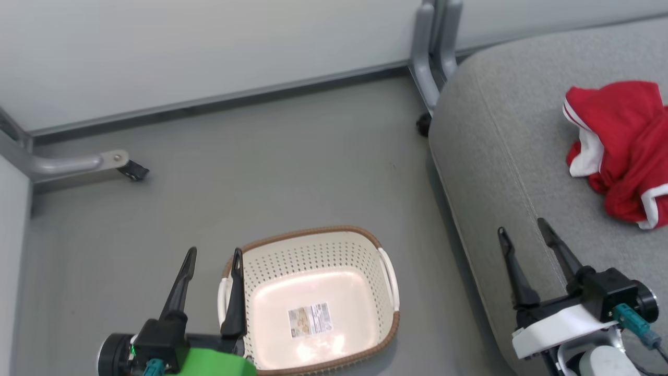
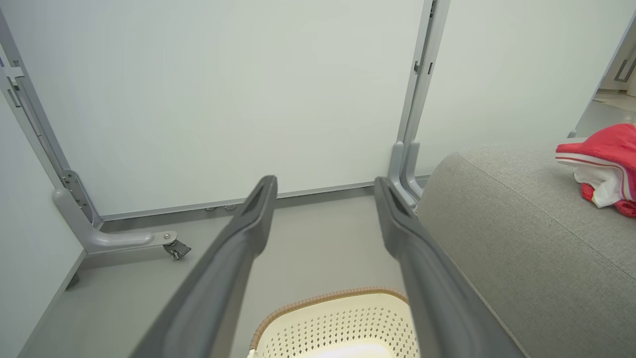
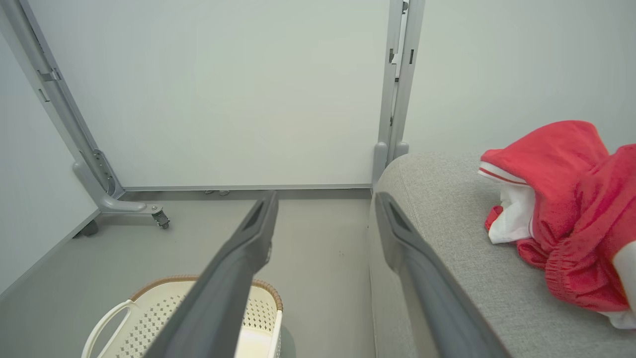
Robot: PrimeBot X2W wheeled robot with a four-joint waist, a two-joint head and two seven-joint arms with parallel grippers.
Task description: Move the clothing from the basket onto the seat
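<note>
Our left gripper (image 1: 215, 250) and right gripper (image 1: 521, 224) stand open, empty. The basket (image 1: 313, 250) is bare; brushing the clothes (image 1: 621, 151), upper right on the seat (image 1: 496, 156), could drag them off.

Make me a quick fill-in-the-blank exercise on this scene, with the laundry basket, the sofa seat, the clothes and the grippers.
1. The clothing on the seat is ____ with white trim.
2. The basket has a paper label on its base and holds ____ clothing.
3. In the head view, the basket stands on the floor to the ____ of the seat.
4. The left gripper and the right gripper both have their jaws ____.

Missing words: red; no; left; open.
</note>
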